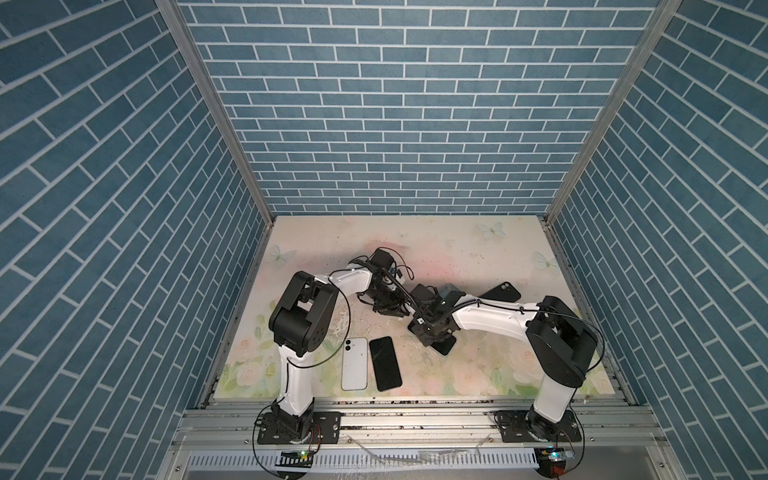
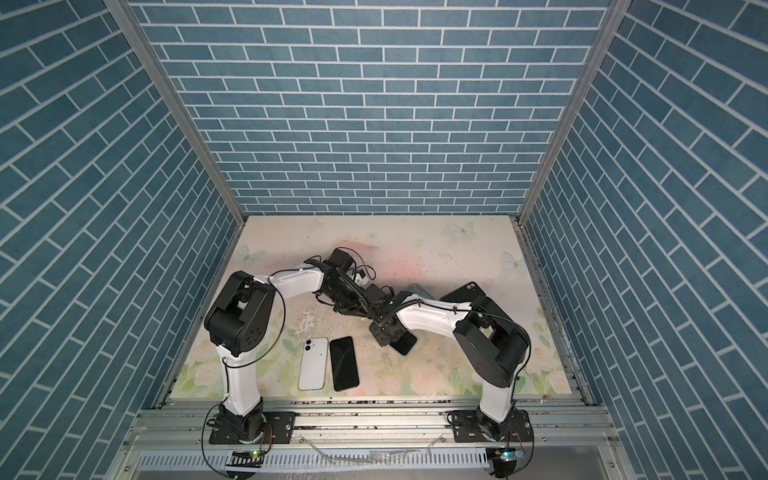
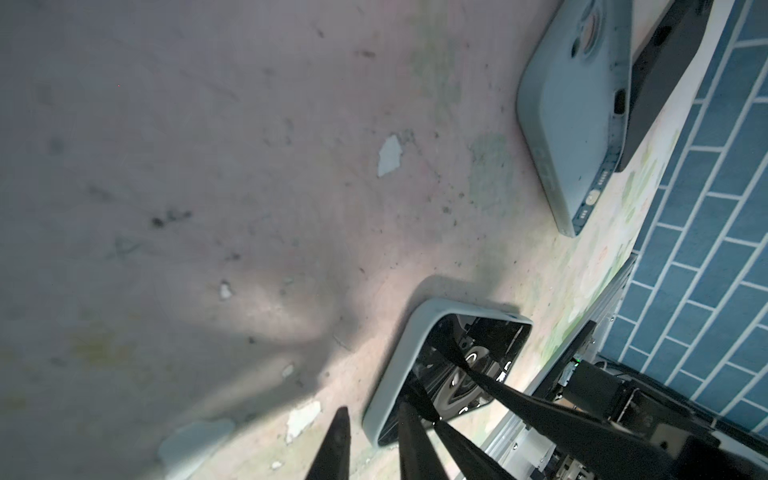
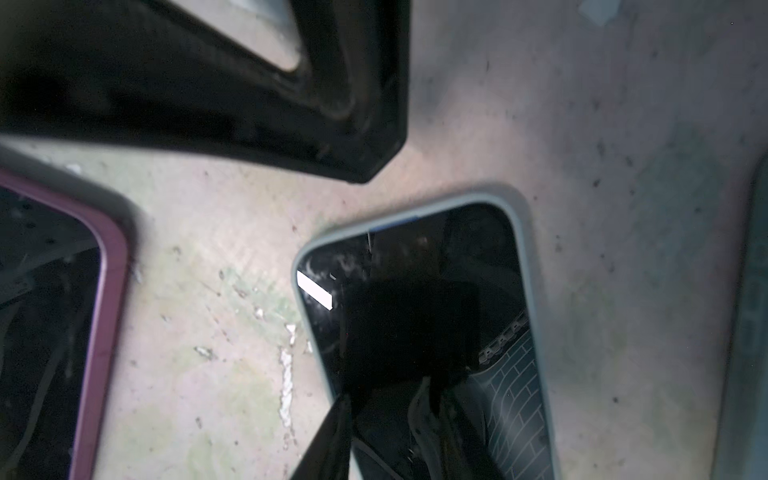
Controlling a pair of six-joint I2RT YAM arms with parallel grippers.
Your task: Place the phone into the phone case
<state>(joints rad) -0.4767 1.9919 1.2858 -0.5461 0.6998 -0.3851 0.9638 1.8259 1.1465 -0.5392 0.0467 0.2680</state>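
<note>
Tips of right gripper (image 3: 452, 394), partly spread, are set on phone (image 4: 415, 311) screen; phone is seated in case (image 4: 533, 311), 5 o'clock of table (image 1: 436, 249) centre. At case corner left gripper (image 3: 374, 409) is held barely parted; grip cannot be told.

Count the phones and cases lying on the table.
5. White phone and dark phone side by side up front; cased phone under the right fingers; blue-grey case and black case farther back. More may be hidden.
</note>
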